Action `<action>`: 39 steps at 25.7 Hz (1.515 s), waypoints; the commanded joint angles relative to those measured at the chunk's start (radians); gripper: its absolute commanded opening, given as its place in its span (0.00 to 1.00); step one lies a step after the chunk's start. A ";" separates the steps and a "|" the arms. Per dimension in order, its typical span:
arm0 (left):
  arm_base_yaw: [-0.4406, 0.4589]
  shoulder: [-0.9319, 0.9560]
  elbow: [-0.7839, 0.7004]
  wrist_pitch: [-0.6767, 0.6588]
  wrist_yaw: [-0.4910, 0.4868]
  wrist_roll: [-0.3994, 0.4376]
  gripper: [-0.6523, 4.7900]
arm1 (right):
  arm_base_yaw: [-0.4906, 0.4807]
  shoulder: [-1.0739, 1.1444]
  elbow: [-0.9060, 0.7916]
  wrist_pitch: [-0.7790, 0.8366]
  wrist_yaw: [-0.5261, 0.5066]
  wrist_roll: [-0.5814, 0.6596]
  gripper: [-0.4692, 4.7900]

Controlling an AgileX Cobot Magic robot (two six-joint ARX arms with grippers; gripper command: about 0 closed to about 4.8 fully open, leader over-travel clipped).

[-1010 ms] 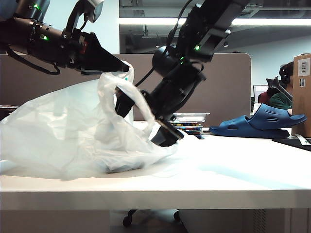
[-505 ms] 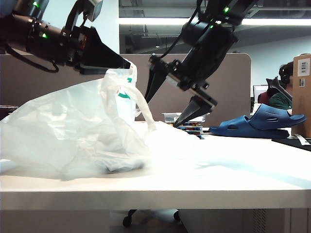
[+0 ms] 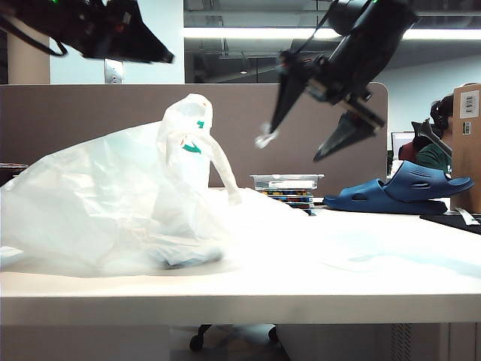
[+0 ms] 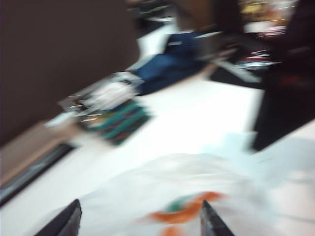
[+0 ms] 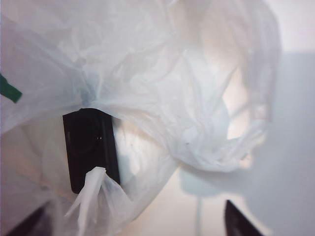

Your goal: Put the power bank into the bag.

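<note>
The bag lies crumpled on the left of the table, its loop handles standing up on their own. Through the plastic, the black power bank shows flat inside the bag, and in the exterior view as a dim dark patch. My left gripper hangs high at the upper left, clear of the bag. In its wrist view it is open over the printed plastic. My right gripper is open in the air right of the handles. A white plastic scrap clings to one finger.
Dark blue slide sandals lie at the back right of the table. A stack of clear boxes stands behind the bag. A cardboard box is at the far right edge. A brown partition runs behind the table.
My left gripper let go of the bag handle and rose up and left. My right gripper came out of the bag and lifted up to the right. The handles now stand unsupported.
</note>
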 commanded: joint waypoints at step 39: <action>0.220 -0.713 0.003 -0.309 -0.473 -0.203 0.11 | -0.399 -0.966 -0.214 -0.034 0.435 -0.154 0.07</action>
